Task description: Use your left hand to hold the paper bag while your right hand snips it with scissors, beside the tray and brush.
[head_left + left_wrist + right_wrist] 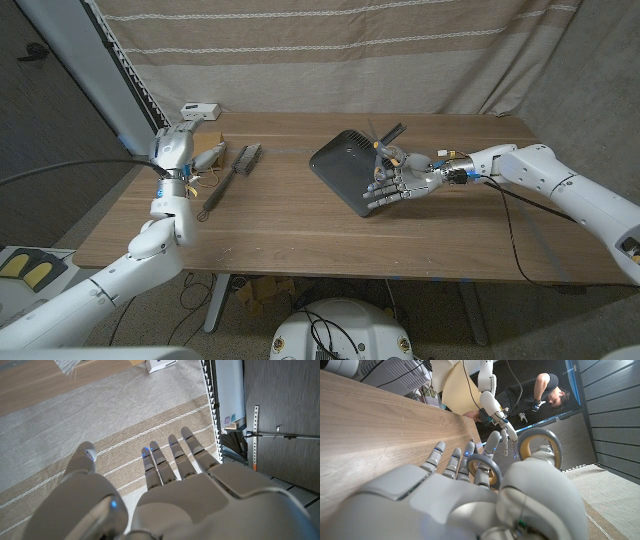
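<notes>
a wooden table (300,235) stands before a striped grey curtain (330,50). a dark tray (345,165) lies right of centre, and your right hand (400,183) hovers over its near right corner, thumb and a finger through the grey loops of the scissors (540,440), which it grips. your left hand (172,148) is raised at the far left edge, fingers (165,460) spread and holding nothing. just right of it lie the paper bag (208,155) and the brush (243,160).
</notes>
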`<state>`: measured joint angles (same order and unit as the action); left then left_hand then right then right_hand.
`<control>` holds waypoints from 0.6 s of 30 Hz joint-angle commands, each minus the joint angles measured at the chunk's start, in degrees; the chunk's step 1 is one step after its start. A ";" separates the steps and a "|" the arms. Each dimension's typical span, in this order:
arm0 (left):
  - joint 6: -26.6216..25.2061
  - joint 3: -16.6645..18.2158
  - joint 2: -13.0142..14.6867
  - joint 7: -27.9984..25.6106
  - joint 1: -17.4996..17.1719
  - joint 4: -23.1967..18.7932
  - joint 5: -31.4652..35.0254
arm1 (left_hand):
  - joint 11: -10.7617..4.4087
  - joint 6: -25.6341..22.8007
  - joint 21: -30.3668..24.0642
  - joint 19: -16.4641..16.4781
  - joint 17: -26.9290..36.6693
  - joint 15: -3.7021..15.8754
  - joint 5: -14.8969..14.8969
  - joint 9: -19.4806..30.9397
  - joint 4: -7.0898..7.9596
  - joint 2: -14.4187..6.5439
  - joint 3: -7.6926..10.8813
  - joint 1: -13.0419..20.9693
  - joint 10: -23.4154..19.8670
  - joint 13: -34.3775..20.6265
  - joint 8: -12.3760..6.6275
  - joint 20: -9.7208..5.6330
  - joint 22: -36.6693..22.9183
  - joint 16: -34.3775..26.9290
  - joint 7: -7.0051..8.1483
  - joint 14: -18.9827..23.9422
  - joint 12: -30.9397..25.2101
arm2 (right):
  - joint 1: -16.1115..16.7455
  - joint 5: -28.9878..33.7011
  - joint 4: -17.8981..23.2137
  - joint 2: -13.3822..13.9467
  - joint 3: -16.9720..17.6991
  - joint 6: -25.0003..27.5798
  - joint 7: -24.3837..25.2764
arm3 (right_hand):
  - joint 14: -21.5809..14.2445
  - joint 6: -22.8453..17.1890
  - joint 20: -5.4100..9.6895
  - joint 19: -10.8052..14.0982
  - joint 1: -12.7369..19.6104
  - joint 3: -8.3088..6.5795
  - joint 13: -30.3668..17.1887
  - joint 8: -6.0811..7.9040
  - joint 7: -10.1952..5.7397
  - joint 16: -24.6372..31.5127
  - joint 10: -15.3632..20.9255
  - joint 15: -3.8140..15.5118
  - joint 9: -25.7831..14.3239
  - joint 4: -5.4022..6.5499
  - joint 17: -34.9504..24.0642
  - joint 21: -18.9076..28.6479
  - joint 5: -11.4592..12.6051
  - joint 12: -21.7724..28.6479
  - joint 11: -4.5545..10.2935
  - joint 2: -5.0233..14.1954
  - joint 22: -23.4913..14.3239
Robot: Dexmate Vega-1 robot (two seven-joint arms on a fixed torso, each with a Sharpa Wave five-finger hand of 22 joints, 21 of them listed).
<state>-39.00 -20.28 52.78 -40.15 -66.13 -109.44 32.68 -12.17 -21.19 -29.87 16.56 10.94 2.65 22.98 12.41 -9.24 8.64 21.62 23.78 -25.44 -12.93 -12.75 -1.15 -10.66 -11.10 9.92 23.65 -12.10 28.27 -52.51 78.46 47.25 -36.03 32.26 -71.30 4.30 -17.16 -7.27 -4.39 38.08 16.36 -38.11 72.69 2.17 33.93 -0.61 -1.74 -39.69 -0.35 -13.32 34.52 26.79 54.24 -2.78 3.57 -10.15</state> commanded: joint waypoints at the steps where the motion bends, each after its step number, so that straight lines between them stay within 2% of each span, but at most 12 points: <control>1: -5.18 -2.43 1.55 2.74 2.04 0.62 2.36 | 0.06 -0.20 0.22 -0.25 0.19 9.62 0.23 0.24 -0.16 0.07 -0.04 0.68 -0.43 -0.14 -0.34 -0.14 -0.13 0.08 0.20 -0.19 -0.46 | 0.24 -0.21 0.13 -0.01 0.15 0.20 0.57 | -0.23 0.10 -0.08 0.50 -0.04 0.30 -0.24 0.40 0.58 -0.24 0.10 0.25 -0.33 -0.28 -0.07 -0.20 0.40 0.15 -0.06 0.50 -0.18; 11: -5.87 -3.84 4.11 4.19 2.87 1.44 3.61 | 0.02 -0.71 0.43 -0.38 0.21 9.62 0.23 0.37 -0.11 0.07 -0.03 0.99 -0.63 -0.24 -0.60 -0.14 -0.14 0.05 0.36 -0.51 -0.60 | 0.19 -0.32 -0.19 -0.30 0.03 0.50 0.67 | -0.27 0.25 0.17 0.75 -0.06 0.28 -0.33 0.50 0.54 -0.31 0.27 0.21 -0.42 -0.33 -0.08 -0.47 0.38 0.14 -0.06 0.57 -0.20; 18: -7.63 -7.10 5.31 5.25 4.57 3.04 7.55 | -0.03 -1.63 0.64 -0.31 0.27 9.74 0.41 0.56 -0.40 -0.07 0.35 2.24 -1.11 -0.39 -1.08 -0.31 -0.13 -0.17 0.89 -0.43 -0.84 | -0.20 -0.13 -0.42 -0.60 -0.31 0.98 0.72 | -0.27 0.21 0.23 0.92 -0.08 0.27 -0.39 0.54 0.63 -0.37 0.23 0.10 -0.38 -0.35 -0.09 -0.62 0.36 0.07 -0.07 0.63 -0.21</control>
<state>-44.28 -23.87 56.12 -36.59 -63.51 -108.10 36.28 -12.16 -22.11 -29.44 16.35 11.08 2.34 22.98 12.67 -9.26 8.55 21.64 25.08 -26.05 -13.20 -13.40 -1.35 -10.67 -11.10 10.84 23.34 -12.54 28.45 -52.70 78.34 46.99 -36.00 32.66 -70.71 4.30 -16.97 -6.90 -4.00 37.86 16.49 -38.37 72.91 2.36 33.67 -0.63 -1.74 -39.96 -0.47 -13.32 34.10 26.79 54.03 -2.78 3.79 -10.28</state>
